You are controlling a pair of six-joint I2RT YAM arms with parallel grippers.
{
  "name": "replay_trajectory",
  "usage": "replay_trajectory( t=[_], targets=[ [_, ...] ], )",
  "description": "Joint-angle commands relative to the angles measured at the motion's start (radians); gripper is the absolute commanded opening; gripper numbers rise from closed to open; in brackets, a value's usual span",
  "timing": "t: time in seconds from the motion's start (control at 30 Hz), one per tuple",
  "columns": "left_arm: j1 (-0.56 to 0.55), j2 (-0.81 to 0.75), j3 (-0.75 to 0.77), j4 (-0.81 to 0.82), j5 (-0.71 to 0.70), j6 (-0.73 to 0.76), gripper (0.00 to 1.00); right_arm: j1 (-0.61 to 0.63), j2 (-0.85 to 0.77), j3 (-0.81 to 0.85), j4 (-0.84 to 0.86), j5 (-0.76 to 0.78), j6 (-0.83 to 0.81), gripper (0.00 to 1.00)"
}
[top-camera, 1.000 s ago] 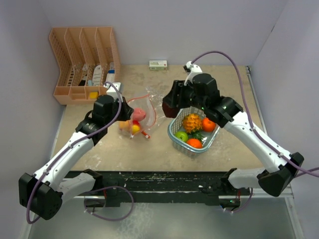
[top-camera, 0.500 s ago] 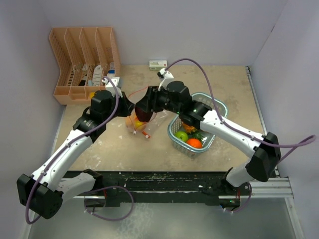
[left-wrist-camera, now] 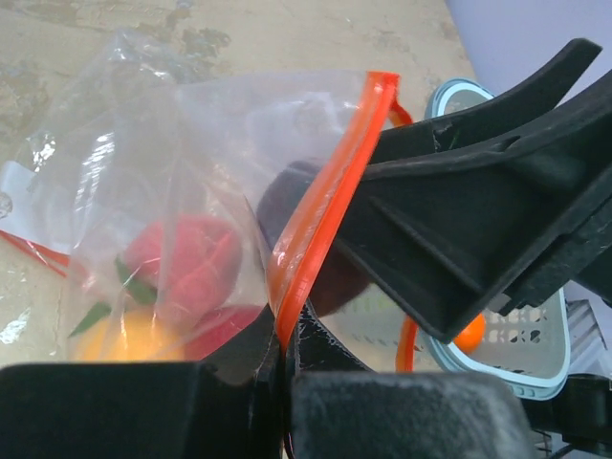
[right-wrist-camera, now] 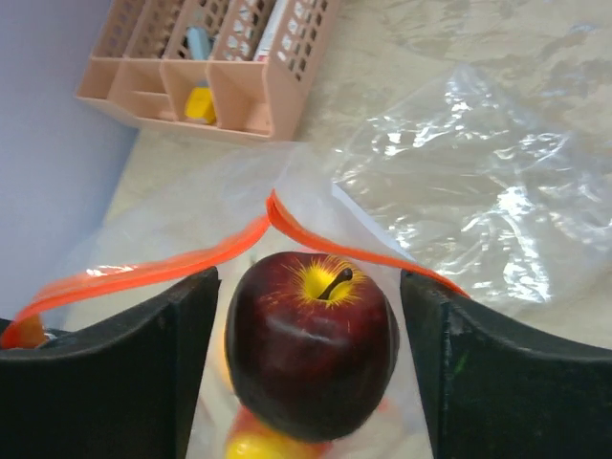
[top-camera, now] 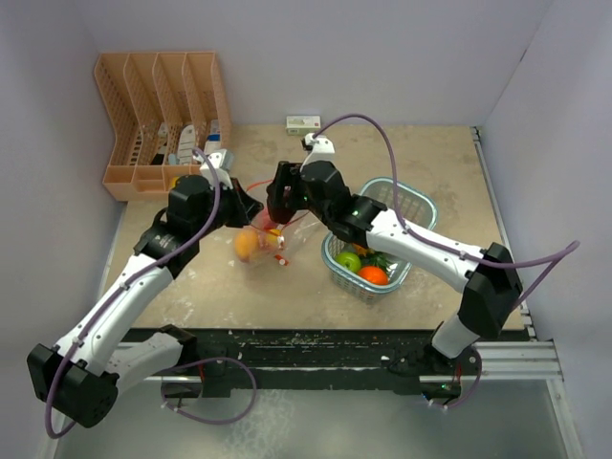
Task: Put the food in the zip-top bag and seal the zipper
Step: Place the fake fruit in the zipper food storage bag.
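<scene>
Biggest first: on the tabletop (top-camera: 430,153) the zip-top bag (left-wrist-camera: 143,143) lies left of centre. Its mouth is held up because my left gripper (left-wrist-camera: 282,354) is pressed together on the zipper (left-wrist-camera: 330,182), pinching one lip high so the opening gapes. My right gripper (top-camera: 275,218) reaches into that gap with its jaws on either side of the dark red apple (right-wrist-camera: 311,363). They flank it closely, but I can't tell whether they're clamping it or merely bracketing it (the wrist view shows barely a sliver each side). The apple sits just inside the red-orange lips, above a pink peach (left-wrist-camera: 191,258) and a yellow-orange peach (left-wrist-camera: 134,339) down in the bag.

Around us, the desk rack (top-camera: 158,115) stands far left, well apart. The teal basket (top-camera: 421,206) is just beside my right arm, with more food (top-camera: 373,275) inside. Crowding is my worry: both grippers are close together at that slack mouth.
</scene>
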Motion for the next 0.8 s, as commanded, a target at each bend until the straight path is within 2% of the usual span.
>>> replay_trajectory(
  t=[0.0,0.03,0.07,0.3,0.47,0.77],
  targets=[
    [0.001,-0.012,0.022,0.066,0.041,-0.029,0.01,0.016,-0.018,0.054,-0.005,0.063,-0.041,0.91],
    [0.001,-0.007,0.020,0.070,0.043,-0.032,0.01,0.017,-0.023,0.058,-0.009,0.049,-0.049,0.99],
    [0.001,-0.001,0.017,0.075,0.045,-0.034,0.01,0.019,-0.029,0.063,-0.013,0.033,-0.056,1.00],
    [0.001,0.023,-0.032,0.123,0.024,-0.041,0.00,0.045,-0.117,0.073,-0.066,-0.051,-0.105,0.99],
    [0.001,0.030,-0.047,0.115,-0.002,-0.021,0.00,0.052,-0.230,0.071,-0.189,0.027,-0.091,1.00],
    [0.001,0.012,-0.097,0.135,-0.006,-0.011,0.00,0.017,-0.328,0.058,-0.853,0.166,0.159,1.00]
  ],
)
